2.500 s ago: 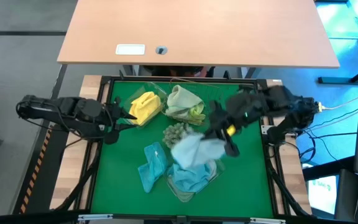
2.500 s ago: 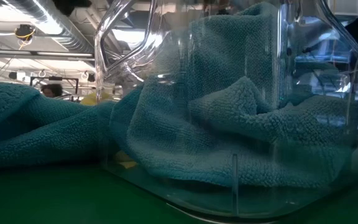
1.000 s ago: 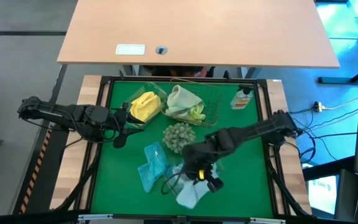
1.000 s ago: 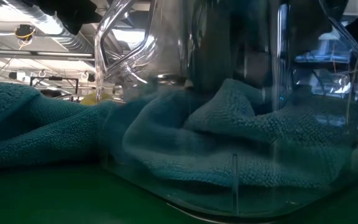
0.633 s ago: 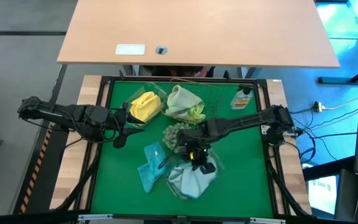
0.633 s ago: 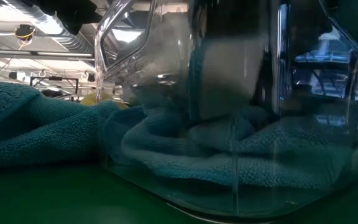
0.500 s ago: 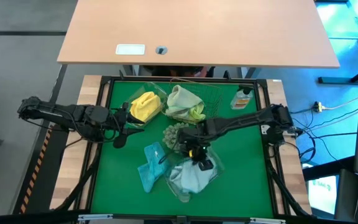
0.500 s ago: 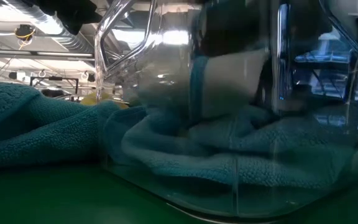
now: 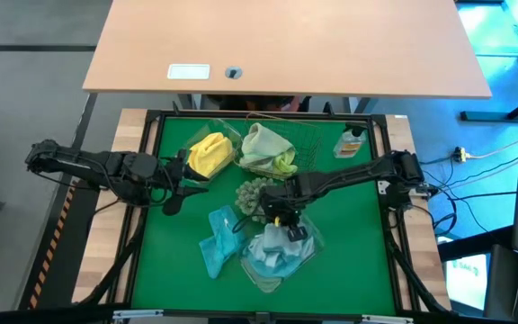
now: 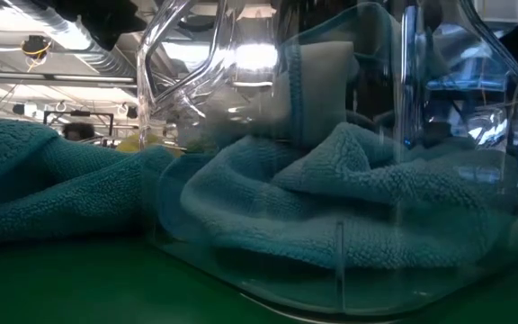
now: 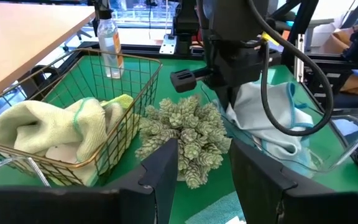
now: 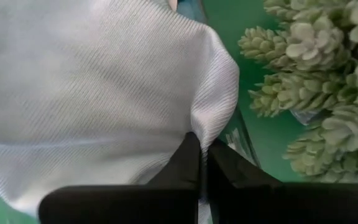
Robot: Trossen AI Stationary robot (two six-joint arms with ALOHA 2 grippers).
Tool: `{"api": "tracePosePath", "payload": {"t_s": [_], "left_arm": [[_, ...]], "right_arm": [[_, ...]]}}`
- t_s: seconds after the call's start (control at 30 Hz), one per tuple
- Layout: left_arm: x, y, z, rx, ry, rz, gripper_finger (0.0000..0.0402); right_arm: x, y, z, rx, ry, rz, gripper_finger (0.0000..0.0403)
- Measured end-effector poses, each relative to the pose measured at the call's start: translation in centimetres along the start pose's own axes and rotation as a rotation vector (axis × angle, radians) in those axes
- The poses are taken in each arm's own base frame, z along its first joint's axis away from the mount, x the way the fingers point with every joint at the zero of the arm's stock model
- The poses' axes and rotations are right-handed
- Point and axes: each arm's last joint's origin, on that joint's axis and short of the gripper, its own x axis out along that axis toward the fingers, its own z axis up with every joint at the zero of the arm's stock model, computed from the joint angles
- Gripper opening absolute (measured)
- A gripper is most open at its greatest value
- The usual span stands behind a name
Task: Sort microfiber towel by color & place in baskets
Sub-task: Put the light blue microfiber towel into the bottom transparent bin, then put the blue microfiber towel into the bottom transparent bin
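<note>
Pale towel (image 9: 275,241) now bunched in clear tub (image 9: 306,258); right fingers (image 12: 194,155) pinching it.

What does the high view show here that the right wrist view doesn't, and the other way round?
Only the high view shows the left gripper waiting near the yellow towel, the wire basket with its pale green towel, the bottle, and a blue towel lying on the mat beside the clear tub. Only the right wrist view shows the right gripper pinched shut on a fold of the pale blue towel. Both show that towel and the spiky ball.
</note>
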Motion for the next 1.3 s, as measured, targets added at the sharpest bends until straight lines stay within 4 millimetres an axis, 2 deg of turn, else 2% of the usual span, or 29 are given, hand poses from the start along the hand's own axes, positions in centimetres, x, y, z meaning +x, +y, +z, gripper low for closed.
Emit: {"api": "tracePosePath", "payload": {"t_s": [0.13,0.4,0.57,0.7,1.0,1.3], "left_arm": [[0.0,0.0,-0.1,0.001,0.005,0.007,0.014],[0.0,0.0,-0.1,0.001,0.007,-0.013,0.014],[0.0,-0.1,-0.1,0.002,0.011,-0.046,0.014],[0.0,-0.1,-0.1,0.001,0.011,-0.049,0.014],[0.4,-0.8,0.0,0.007,0.015,-0.125,0.014],[3.7,-3.6,-1.7,0.025,0.163,-0.199,0.014]], "right_arm": [[0.0,0.1,0.0,0.008,-0.005,0.036,0.0023],[0.0,0.1,0.0,0.056,0.0,0.04,0.0134],[-0.9,0.4,0.1,0.091,0.029,0.042,0.0171],[-2.4,0.7,0.8,0.087,0.019,0.042,0.0178],[-7.3,1.8,2.2,0.036,-0.004,0.039,0.0179],[-11.5,3.1,1.7,-0.043,-0.036,0.025,0.0179]]}}
